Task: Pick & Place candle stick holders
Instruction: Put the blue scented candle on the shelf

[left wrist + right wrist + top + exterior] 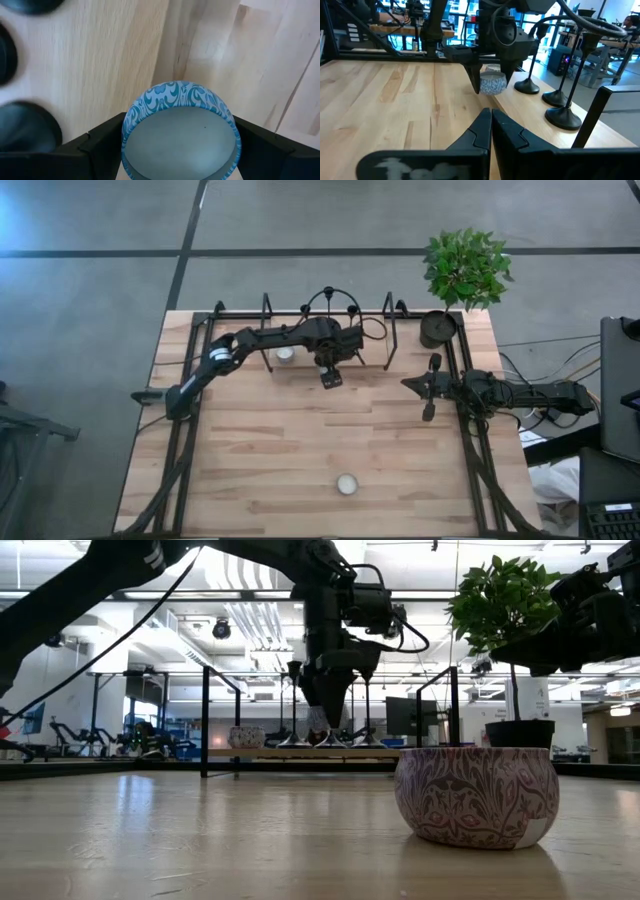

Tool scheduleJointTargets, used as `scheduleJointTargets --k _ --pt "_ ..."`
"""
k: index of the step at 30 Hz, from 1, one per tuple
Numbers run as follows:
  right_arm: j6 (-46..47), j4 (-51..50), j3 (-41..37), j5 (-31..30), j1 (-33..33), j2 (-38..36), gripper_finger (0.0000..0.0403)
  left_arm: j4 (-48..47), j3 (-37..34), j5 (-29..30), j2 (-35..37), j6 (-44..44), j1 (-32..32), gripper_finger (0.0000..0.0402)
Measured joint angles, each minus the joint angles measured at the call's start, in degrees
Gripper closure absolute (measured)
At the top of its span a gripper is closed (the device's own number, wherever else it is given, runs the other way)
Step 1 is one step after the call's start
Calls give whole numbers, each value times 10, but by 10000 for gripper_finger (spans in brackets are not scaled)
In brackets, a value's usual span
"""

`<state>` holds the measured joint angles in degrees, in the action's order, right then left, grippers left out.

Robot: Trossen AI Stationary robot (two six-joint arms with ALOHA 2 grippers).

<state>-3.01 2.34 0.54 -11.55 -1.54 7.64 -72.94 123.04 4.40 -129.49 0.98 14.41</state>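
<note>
- The three candle stick holders (555,98) stand upright in a row, just beside the left gripper's fingers and toward the table's back rail. Their stems run vertical, so each long axis is at right angles to the tabletop.
- They are black metal, each with a flat round base, a thin stem and a tiny cup on top. In the left wrist view only the dark bases (25,127) show, close to one finger.
- The left gripper (331,377) is the nearer one by far. Its fingers (100,145) pinch a small blue-patterned cup (180,132), which is not a holder.
- The right gripper (490,125) has its fingers pressed together and empty. The holders lie well ahead of its tips, off to one side.
- My judgement is that the left fingers must shed the cup before closing on a stem.
</note>
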Motion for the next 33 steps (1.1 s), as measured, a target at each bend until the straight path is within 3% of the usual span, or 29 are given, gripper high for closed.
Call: scheduleJointTargets --k 17,33 --pt "0 0 0 0 0 0 394 10 -1 30 1 112 6 88" --pt "0 0 0 0 0 0 394 16 -4 -1 1 159 31 88"
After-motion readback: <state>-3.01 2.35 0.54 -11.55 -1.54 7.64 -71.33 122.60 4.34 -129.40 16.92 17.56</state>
